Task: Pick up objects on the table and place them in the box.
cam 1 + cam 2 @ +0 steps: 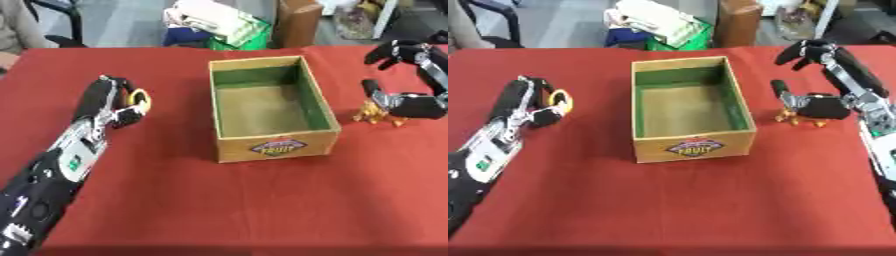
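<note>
Nearest, a red tablecloth point(219, 210) covers the work surface, and the left arm enters from the lower left corner, reaching over the cloth toward the far side.

The left hand point(109, 102) moves above the cloth at the end of that arm, left of the box. Its fingers are curled downward around a yellow ring-shaped object point(138, 98), which sits against the hand's right side. The fingers clasp the ring.

At centre stands the wooden box point(695, 145), open-topped, green on its inner walls, with a fruit label on the near face. Nothing shows inside it. It stands between the two hands and apart from both.

Right of the box, a small golden animal-shaped figure point(371, 113) stands on the cloth, just beside the box's right wall but clear of it. The right hand point(822, 106) is above this figure: the thumb and lower fingers point(782, 92) are spread apart well over it, the dark palm well up and off to its right. There is no contact. Other fingers arch upward, curled, further back.

Beyond the table's far edge lie a green bag point(238, 37), white material and a brown carton point(297, 22) on the floor.
</note>
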Robot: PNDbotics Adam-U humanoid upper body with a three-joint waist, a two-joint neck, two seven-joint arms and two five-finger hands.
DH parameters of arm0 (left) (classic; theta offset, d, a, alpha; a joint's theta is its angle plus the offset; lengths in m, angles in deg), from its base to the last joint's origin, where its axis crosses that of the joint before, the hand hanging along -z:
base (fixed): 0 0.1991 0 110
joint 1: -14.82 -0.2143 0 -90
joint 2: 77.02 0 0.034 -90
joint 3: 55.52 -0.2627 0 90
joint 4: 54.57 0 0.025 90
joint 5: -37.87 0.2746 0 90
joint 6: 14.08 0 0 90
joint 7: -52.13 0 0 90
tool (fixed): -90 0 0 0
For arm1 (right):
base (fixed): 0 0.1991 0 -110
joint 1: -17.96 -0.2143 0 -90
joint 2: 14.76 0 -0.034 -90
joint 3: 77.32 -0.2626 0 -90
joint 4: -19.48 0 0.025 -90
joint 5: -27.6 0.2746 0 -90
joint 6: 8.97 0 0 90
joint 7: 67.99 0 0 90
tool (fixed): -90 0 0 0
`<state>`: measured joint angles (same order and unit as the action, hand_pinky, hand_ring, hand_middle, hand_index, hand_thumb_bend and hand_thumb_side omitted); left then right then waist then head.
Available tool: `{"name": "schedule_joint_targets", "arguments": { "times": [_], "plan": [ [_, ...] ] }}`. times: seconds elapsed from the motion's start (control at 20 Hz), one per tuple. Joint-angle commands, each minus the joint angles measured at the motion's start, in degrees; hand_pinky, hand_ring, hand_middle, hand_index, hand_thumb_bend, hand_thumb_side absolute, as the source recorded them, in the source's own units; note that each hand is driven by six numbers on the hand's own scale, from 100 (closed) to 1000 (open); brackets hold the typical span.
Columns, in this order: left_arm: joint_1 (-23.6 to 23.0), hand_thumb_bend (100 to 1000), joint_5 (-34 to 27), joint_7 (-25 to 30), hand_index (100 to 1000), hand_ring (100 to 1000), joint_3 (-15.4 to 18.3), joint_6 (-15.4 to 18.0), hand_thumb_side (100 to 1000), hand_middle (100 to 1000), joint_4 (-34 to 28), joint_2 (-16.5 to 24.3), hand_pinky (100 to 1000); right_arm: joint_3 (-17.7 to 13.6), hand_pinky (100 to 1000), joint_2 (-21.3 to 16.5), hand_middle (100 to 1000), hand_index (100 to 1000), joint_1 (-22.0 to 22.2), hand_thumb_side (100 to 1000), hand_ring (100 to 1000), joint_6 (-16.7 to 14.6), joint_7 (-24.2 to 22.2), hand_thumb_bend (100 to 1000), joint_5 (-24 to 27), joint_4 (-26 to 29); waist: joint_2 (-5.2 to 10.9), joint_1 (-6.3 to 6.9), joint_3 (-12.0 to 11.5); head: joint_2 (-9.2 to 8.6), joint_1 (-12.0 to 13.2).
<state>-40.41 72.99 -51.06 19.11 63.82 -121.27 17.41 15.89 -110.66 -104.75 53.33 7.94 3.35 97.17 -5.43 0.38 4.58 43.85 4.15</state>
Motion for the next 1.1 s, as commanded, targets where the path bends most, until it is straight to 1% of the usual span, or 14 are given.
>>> {"name": "schedule_joint_targets", "arguments": {
  "times": [0.05,0.3,0.55,0.7,0.85,1.1],
  "plan": [
    [2.1,100,-0.6,0.2,431,374,0.5,0.1,219,248,-4.3,2.8,524,-0.2,650,-0.8,697,722,-0.8,393,754,0.0,0.0,200,0.0,0.5,1.04,0.08,0.1,0.27,0.0],
    [5.8,100,-2.9,3.6,438,382,-1.1,0.7,209,258,-9.4,4.7,533,0.1,649,-0.5,696,721,-0.8,397,754,-0.2,-0.4,197,-0.1,0.4,1.14,0.19,0.6,0.27,0.2],
    [10.8,100,-3.4,7.7,445,389,-4.0,2.5,201,268,-11.8,3.9,542,1.0,650,0.3,694,720,-1.0,405,753,-0.8,-1.3,193,-0.2,0.3,0.94,0.07,1.5,0.27,0.8],
    [13.8,100,-2.2,10.5,461,406,-6.1,4.5,199,285,-10.9,2.2,560,2.0,651,1.0,696,722,-1.3,416,753,-1.5,-2.2,192,-0.5,0.1,0.74,-0.07,2.1,0.27,1.3],
    [16.3,100,-0.1,13.3,476,420,-8.4,7.1,201,301,-8.5,-0.2,575,3.2,651,2.2,696,722,-1.8,421,753,-2.4,-3.2,189,-0.9,-0.1,0.58,-0.19,2.7,0.27,1.8],
    [18.0,100,4.0,18.0,517,458,-10.9,11.8,210,350,-2.9,-3.9,610,4.9,652,3.9,697,722,-2.2,430,753,-3.8,-5.0,186,-1.4,-0.7,0.53,-0.25,3.7,0.27,2.4]
  ]
}}
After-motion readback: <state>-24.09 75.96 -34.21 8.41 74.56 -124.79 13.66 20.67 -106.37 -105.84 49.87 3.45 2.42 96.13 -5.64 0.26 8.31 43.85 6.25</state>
